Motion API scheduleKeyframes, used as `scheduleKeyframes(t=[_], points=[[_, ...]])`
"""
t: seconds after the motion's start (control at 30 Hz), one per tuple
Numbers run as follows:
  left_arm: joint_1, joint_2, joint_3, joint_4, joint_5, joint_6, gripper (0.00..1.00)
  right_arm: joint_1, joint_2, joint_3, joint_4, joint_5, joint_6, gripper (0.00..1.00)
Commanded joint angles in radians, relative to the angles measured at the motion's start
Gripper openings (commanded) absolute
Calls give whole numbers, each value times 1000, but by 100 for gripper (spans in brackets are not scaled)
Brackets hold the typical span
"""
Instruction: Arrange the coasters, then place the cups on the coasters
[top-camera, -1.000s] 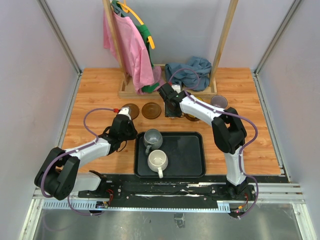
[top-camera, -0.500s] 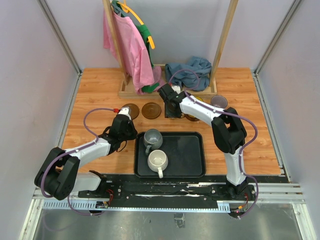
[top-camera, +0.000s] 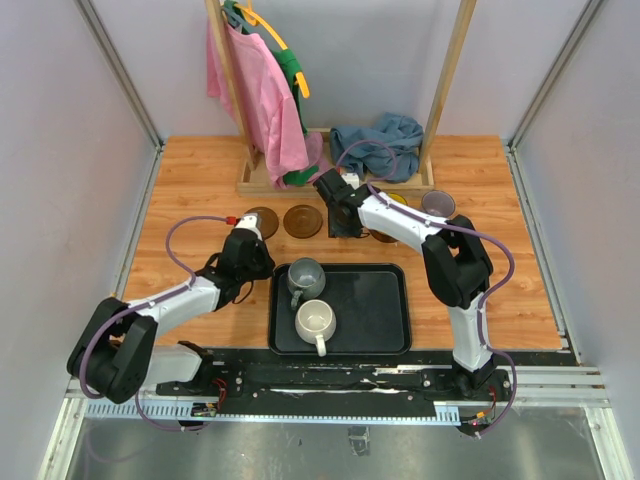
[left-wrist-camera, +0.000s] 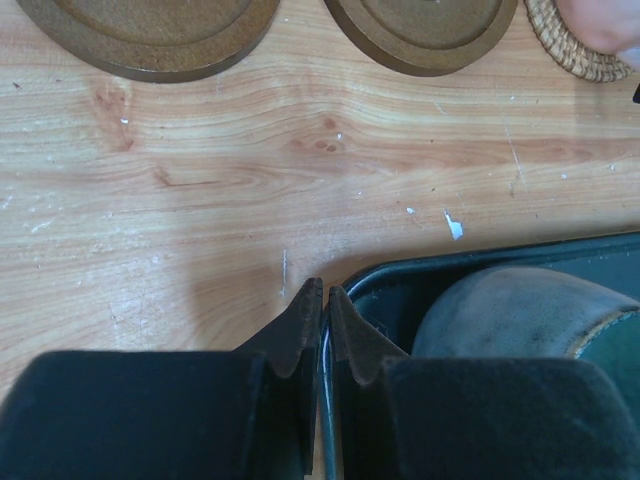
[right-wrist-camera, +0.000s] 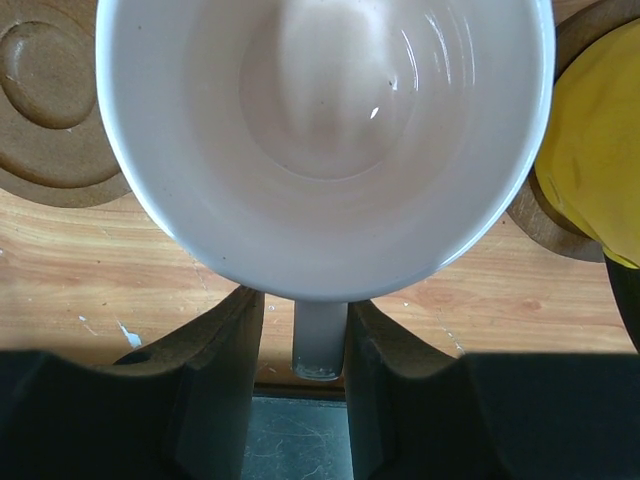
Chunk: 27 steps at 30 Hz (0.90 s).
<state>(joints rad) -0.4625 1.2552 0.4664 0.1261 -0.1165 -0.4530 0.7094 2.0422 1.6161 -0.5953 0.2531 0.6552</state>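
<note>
- Left hand (left-wrist-camera: 322, 292) sits at the far-left corner of the black tray (top-camera: 370, 310). Its fingers are narrowed to a slit with the tray's rim just below them, and they hold nothing.
- Right hand (right-wrist-camera: 305, 310) is just beyond the tray's far edge, straddling the handle (right-wrist-camera: 320, 345) of the pale pink cup (right-wrist-camera: 325, 130). One finger touches the handle and a sliver shows beside the other, so I cannot tell whether it grips.
- That cup is over the woven tan coaster (left-wrist-camera: 580, 55).
- Inside the tray, the grey cup (top-camera: 305, 275) is by the far-left corner and the white cup (top-camera: 315, 320) is toward the near edge.
- On the desk (top-camera: 200, 180) beyond the tray's far-left corner lie the left brown coaster (left-wrist-camera: 150, 30) and the right brown coaster (left-wrist-camera: 425, 30).
- Beyond the tray's far-right part, the yellow cup (right-wrist-camera: 590, 140) sits on a third brown coaster (right-wrist-camera: 540, 225), with the lavender cup (top-camera: 437, 203) further right.
</note>
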Motion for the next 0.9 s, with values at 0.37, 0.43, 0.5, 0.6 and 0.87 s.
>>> scheduleKeyframes(t=[0.37,0.43,0.5,0.6,0.87], points=[[-9,-242,-37,-101,90,-6,47,58,-221,-173,6,23,17,77],[-11,-284,-36,-136,95,-3,51,73,-255,-192,7,16,8,81],[-16,-323,-33,-172,98,-1,53,84,-294,-213,6,14,-1,83],[-37,-375,-31,-224,110,-4,60,94,-346,-242,10,13,-12,83],[-210,-466,-18,-289,93,-48,89,102,-521,-338,14,150,-40,84]])
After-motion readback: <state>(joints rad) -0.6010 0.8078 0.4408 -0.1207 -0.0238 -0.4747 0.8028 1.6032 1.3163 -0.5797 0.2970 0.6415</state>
